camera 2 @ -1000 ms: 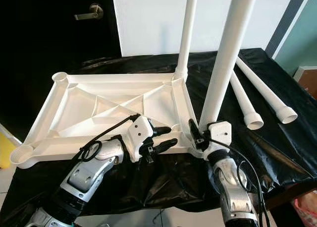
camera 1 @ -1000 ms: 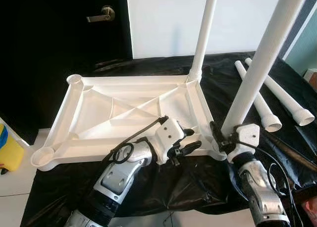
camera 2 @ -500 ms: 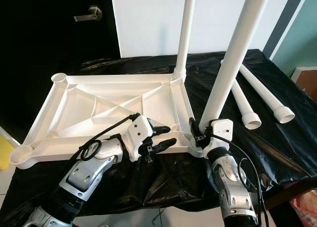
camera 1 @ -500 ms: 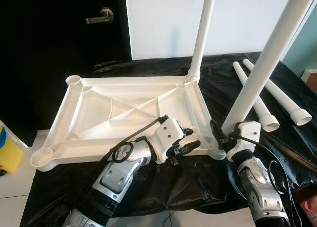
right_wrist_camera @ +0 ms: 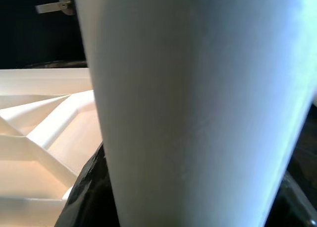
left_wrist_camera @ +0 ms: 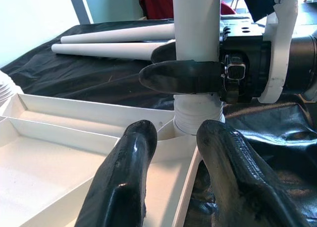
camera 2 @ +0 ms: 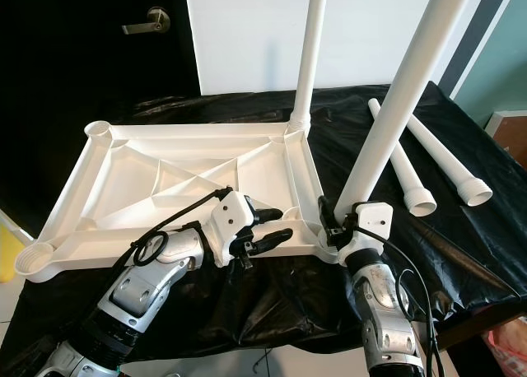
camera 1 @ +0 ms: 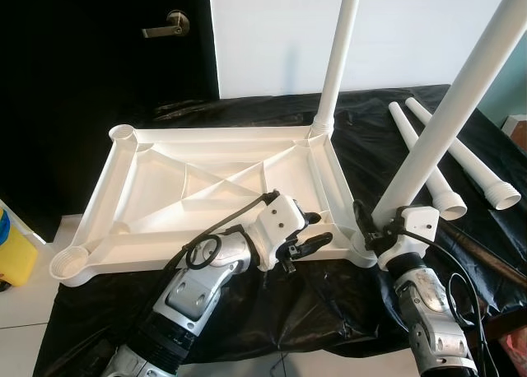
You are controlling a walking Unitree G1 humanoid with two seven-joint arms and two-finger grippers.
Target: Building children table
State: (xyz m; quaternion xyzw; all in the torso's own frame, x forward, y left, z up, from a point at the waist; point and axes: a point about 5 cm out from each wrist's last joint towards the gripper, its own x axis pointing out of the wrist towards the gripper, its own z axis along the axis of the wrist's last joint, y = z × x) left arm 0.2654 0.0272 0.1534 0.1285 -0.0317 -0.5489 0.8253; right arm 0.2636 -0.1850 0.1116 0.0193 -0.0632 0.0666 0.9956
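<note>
Left eye view takes in a dark door (camera 1: pixel 99 81) with a lever handle (camera 1: pixel 165 27) at far left, and a yellow container (camera 1: pixel 15 249) on the pale floor below it. Next comes the white tabletop (camera 1: pixel 165 188), lying upside down on a surface draped in black plastic sheet (camera 1: pixel 329 303), its ribbed underside facing up and open round sockets at its two left corners. The left gripper (camera 1: pixel 306 233) hovers over the near right edge of the tabletop, its fingers (left_wrist_camera: pixel 124 182) parted with nothing between them, pointed toward the near right corner socket. At the far right corner an upright leg (camera 1: pixel 338 56) stands seated in its socket. At the near right corner a second leg (camera 1: pixel 449 105) leans to the right, its threaded lower end sitting at the socket, as the left wrist view shows closely. The right gripper (camera 1: pixel 372 229) has its fingers clamped around this leaning leg just above the socket. Further right, two loose legs (camera 1: pixel 449 159) lie side by side on the black sheet, well apart from the tabletop.
</note>
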